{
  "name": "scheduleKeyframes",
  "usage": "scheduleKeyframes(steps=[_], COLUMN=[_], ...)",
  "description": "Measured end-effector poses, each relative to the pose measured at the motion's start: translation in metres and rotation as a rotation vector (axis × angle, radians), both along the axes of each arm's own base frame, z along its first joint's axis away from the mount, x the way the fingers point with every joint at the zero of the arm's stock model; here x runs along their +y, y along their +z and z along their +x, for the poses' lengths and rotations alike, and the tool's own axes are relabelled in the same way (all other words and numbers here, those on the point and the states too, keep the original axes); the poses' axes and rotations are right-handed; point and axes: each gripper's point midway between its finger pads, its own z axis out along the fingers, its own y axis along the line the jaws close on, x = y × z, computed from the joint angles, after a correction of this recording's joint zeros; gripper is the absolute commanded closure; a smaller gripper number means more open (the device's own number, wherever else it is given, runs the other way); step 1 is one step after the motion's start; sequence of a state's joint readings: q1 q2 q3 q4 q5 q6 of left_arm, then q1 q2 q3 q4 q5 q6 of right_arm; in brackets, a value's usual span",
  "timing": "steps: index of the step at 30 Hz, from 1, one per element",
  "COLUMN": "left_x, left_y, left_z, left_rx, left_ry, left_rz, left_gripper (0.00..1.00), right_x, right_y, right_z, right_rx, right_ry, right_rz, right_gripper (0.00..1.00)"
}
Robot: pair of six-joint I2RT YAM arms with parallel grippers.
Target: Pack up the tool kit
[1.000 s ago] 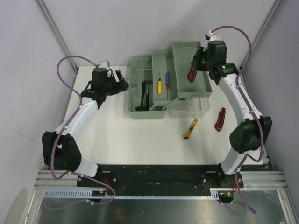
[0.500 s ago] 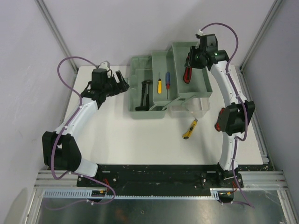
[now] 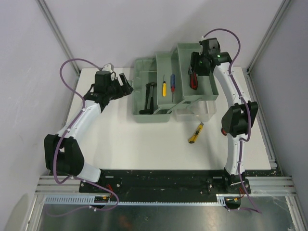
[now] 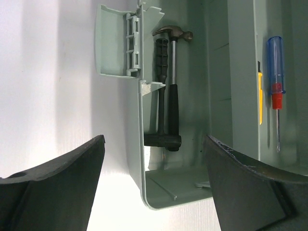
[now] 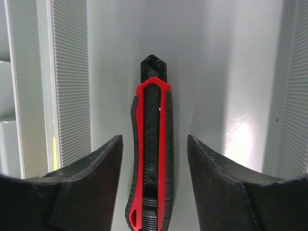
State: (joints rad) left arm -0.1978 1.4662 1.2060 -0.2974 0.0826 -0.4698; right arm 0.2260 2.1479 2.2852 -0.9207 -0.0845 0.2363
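The sage-green tool kit box [image 3: 139,108] lies open at the table's back, with a raised tray [image 3: 211,86]. A red-and-black knife [image 3: 194,80] lies on the tray floor [image 5: 226,96]. My right gripper [image 3: 198,67] hovers over it, open. In the right wrist view the knife [image 5: 153,159] sits between the fingers without touching them, the gripper [image 5: 154,138] centred on it. My left gripper [image 3: 126,83] is open and empty at the box's left end [image 4: 154,139]. A hammer [image 4: 172,91] lies inside the box.
A yellow screwdriver [image 3: 163,87] and a blue-and-red one [image 3: 173,85] lie on the middle shelf. The clear lid [image 3: 197,109] hangs at the box's front right. A yellow knife [image 3: 195,133] and a red tool [image 3: 223,130], half hidden by my right arm, lie on the table.
My right gripper has moved left and down into the tray with the red knife. The knife now lies on the tray floor between open jaws. The left arm has barely moved.
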Motion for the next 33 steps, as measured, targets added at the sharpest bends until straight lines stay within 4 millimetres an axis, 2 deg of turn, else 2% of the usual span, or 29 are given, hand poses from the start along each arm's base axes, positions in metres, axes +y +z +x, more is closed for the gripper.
scheduleKeyframes(steps=[4,6,9,11,13,15,17,18,19,21,23,26,30,33], left_x=[0.000,0.001,0.001,0.001,0.001,0.001,0.000,0.000,0.000,-0.001,-0.001,-0.003,-0.004,-0.004], left_y=[-0.003,-0.003,-0.004,-0.004,-0.007,-0.011,-0.015,-0.017,-0.019,-0.023,-0.026,-0.033,-0.039,-0.040], left_z=[0.001,0.001,0.001,0.001,0.001,0.001,0.001,0.001,0.002,0.002,0.002,0.003,0.003,0.003], left_rx=[0.007,0.008,0.008,0.009,0.014,0.024,0.035,0.039,0.044,0.053,0.062,0.078,0.093,0.098], left_ry=[0.001,0.001,0.000,-0.002,-0.003,-0.005,-0.007,-0.008,-0.009,-0.011,-0.015,-0.023,-0.027,-0.028], left_rz=[0.002,0.002,0.003,0.004,0.005,0.008,0.009,0.009,0.009,0.009,0.008,0.005,0.005,0.005], left_gripper=[0.13,0.13,0.13,0.13,0.13,0.13,0.13,0.13,0.13,0.13,0.13,0.13,0.13,0.13], right_x=[0.000,0.000,-0.008,-0.022,-0.049,-0.090,-0.137,-0.159,-0.178,-0.195,-0.198,-0.200,-0.201,-0.202], right_y=[0.006,0.011,0.030,0.050,0.074,0.095,0.103,0.100,0.093,0.071,0.038,-0.025,-0.101,-0.134], right_z=[0.003,0.002,-0.011,-0.027,-0.044,-0.062,-0.082,-0.091,-0.100,-0.109,-0.112,-0.121,-0.148,-0.158], right_rx=[-0.031,-0.063,-0.123,-0.179,-0.246,-0.317,-0.366,-0.371,-0.362,-0.312,-0.223,-0.051,0.173,0.271], right_ry=[-0.003,-0.002,-0.017,-0.051,-0.125,-0.238,-0.374,-0.442,-0.508,-0.566,-0.586,-0.601,-0.616,-0.628], right_rz=[-0.026,-0.036,-0.037,-0.016,0.021,0.061,0.084,0.086,0.081,0.059,0.037,-0.009,-0.068,-0.092], right_gripper=[0.23,0.20,0.19,0.19,0.20,0.21,0.22,0.23,0.24,0.25,0.26,0.27,0.32,0.35])
